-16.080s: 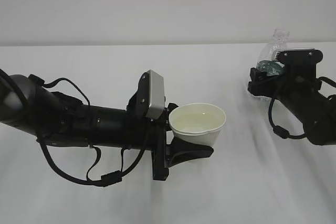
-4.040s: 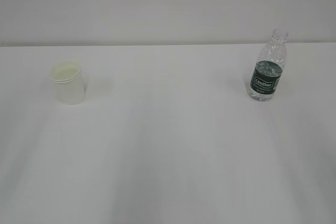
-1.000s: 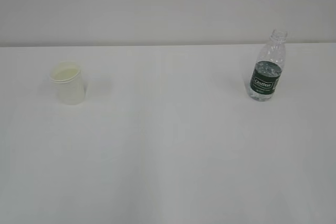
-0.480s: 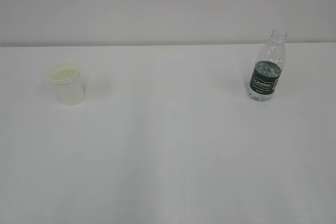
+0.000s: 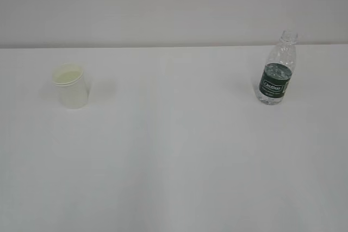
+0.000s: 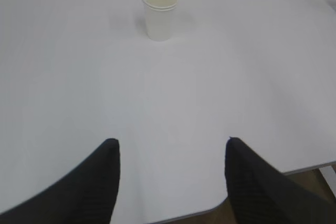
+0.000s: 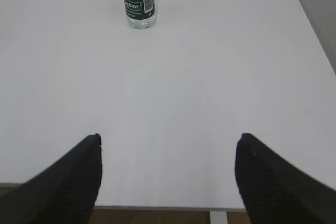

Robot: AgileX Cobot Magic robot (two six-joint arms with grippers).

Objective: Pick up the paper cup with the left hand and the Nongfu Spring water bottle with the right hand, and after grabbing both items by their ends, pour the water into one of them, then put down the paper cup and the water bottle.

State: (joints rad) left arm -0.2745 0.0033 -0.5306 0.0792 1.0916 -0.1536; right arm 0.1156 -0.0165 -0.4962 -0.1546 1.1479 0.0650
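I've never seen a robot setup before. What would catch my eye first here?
Two lone things on a bare white table: a small paper cup on the left and an uncapped water bottle with a dark green label on the right. Both stand upright, far apart, untouched.

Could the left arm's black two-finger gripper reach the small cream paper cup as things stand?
Probably yes. The left gripper stands open, the cream paper cup stands upright ahead of it, and only bare white table lies between them.
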